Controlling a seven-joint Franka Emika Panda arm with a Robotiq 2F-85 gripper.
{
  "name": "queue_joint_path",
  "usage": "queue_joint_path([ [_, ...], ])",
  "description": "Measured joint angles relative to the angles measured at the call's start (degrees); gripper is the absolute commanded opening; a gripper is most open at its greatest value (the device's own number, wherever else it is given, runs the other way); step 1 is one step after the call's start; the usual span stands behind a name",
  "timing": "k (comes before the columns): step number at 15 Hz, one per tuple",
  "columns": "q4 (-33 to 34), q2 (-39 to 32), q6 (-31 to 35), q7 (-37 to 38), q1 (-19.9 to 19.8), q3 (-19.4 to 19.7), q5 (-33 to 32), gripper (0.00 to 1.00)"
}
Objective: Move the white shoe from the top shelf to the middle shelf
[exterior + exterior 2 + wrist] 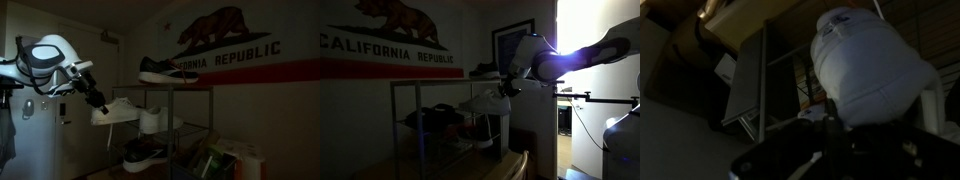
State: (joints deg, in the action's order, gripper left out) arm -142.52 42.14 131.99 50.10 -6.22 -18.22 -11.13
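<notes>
The room is dim, and in the wrist view the gripper (830,135) is lost in shadow. Its jaws seem clenched on the heel of the white shoe (116,110), which is at the 9 o'clock end of the middle shelf (195,130); I cannot tell whether the shoe rests on it. At 12 o'clock, a dark sneaker (165,70) sits on the top shelf (192,87) under a wall flag (230,40).

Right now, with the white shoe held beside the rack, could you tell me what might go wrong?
The white shoe seems gripped near one end by the jaws, so it may slip. It hangs close to the rack frame and could catch on it. A second white shoe already seems to sit on the middle shelf and might get knocked.
</notes>
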Motion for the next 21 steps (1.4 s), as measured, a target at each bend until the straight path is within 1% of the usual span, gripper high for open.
queue_joint_path([
  [5,-0.67,-3.65,7.62,5.54,-3.34,-3.37,-3.58,0.07],
  [8,0.18,-6.69,10.77,8.6,-5.43,-5.02,-6.42,0.07],
  [12,3.67,-10.99,12.08,12.51,-7.71,-6.3,-11.05,0.07],
  [17,8.4,-16.82,12.19,18.21,-8.35,-6.68,-17.58,0.06],
  [18,8.98,-17.95,12.2,19.37,-8.33,-6.68,-18.79,0.32],
  [19,9.46,-19.06,12.2,20.52,-8.29,-6.68,-20.03,0.34],
  [20,9.82,-20.15,12.21,21.93,-8.23,-6.67,-21.39,0.4],
  [21,10.27,-20.98,12.25,23.3,-8.15,-6.58,-22.71,0.48],
])
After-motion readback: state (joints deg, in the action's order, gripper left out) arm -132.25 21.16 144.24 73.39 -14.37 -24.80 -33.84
